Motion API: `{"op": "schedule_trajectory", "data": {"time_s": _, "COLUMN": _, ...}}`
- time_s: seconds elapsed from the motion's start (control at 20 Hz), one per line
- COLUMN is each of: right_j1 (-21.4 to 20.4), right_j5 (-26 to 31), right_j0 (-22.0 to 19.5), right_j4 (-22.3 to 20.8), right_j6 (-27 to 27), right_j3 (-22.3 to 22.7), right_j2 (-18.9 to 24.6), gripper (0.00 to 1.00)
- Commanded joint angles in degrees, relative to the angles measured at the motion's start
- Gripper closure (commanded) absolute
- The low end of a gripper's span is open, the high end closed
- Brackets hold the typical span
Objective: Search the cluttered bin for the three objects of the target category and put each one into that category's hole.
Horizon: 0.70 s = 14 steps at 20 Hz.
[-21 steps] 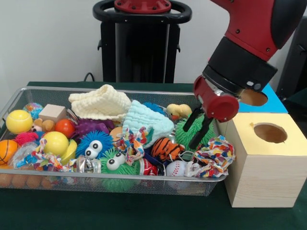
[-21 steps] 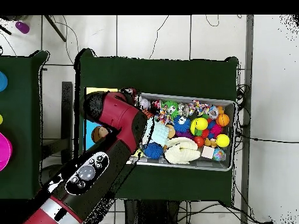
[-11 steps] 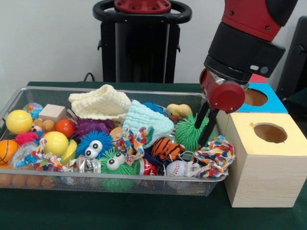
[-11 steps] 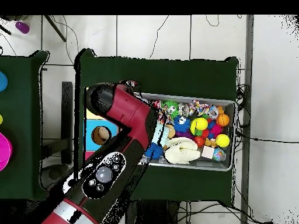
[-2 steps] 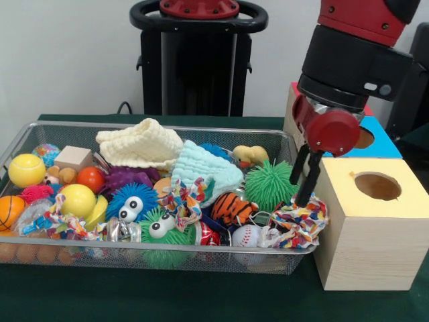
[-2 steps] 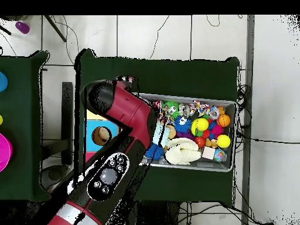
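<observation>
Wire mesh bin (image 5: 40, 131) on a dark green table cover (image 5: 134, 295), packed to the rim with toys. Beside the bin's end, touching or nearly so, a pale wooden box (image 5: 365, 235) with a round hole (image 5: 377, 186) in its top; behind that box a blue-topped box (image 5: 379, 142) with its own hole, partly hidden by the arm. Just above the bin's corner nearest the wooden box, the gripper (image 5: 303, 181): two black fingers a little apart, nothing between them, tips just over a multicoloured rag rope (image 5: 298, 221) lying against the bin wall. Next to that rope, toward the bin's middle, a green spiky ball (image 5: 269, 186), a tiger-striped ball (image 5: 231, 206) and a small baseball (image 5: 247, 235). Further along the bin, a mint cloth (image 5: 201, 168), a cream cloth (image 5: 141, 144), a blue googly-eyed furry ball (image 5: 131, 201), yellow balls (image 5: 77, 199), a wooden cube (image 5: 72, 157). Which toys belong to the target category: cannot tell. Behind the bin, a black pedestal (image 5: 198, 60) against a plain white wall (image 5: 67, 54). From overhead, pale tiled floor (image 6: 176, 35) around the table, cables trailing across it, a second green table (image 6: 17, 117) off to one side.
</observation>
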Motion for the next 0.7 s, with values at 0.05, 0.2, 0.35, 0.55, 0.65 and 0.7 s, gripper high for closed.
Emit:
{"op": "schedule_trajectory", "data": {"time_s": 0.05, "right_j1": -0.6, "right_j5": -8.0, "right_j0": -1.8, "right_j4": 3.2, "right_j6": 10.6, "right_j3": 3.8, "right_j2": 11.7, "gripper": 0.00}}
{"op": "schedule_trajectory", "data": {"time_s": 0.2, "right_j1": -1.2, "right_j5": -12.2, "right_j0": -2.2, "right_j4": 3.0, "right_j6": 9.0, "right_j3": 5.4, "right_j2": 14.0, "gripper": 0.00}}
{"op": "schedule_trajectory", "data": {"time_s": 0.35, "right_j1": -2.7, "right_j5": -17.9, "right_j0": -3.5, "right_j4": 1.3, "right_j6": 5.7, "right_j3": 8.9, "right_j2": 18.4, "gripper": 0.00}}
{"op": "schedule_trajectory", "data": {"time_s": 0.55, "right_j1": -3.4, "right_j5": -20.2, "right_j0": -4.8, "right_j4": -1.2, "right_j6": 3.6, "right_j3": 12.0, "right_j2": 21.7, "gripper": 0.00}}
{"op": "schedule_trajectory", "data": {"time_s": 0.65, "right_j1": -3.2, "right_j5": -19.6, "right_j0": -5.0, "right_j4": -2.1, "right_j6": 3.5, "right_j3": 12.8, "right_j2": 22.1, "gripper": 0.00}}
{"op": "schedule_trajectory", "data": {"time_s": 0.7, "right_j1": -2.8, "right_j5": -18.1, "right_j0": -4.4, "right_j4": -2.4, "right_j6": 4.0, "right_j3": 12.8, "right_j2": 21.3, "gripper": 0.00}}
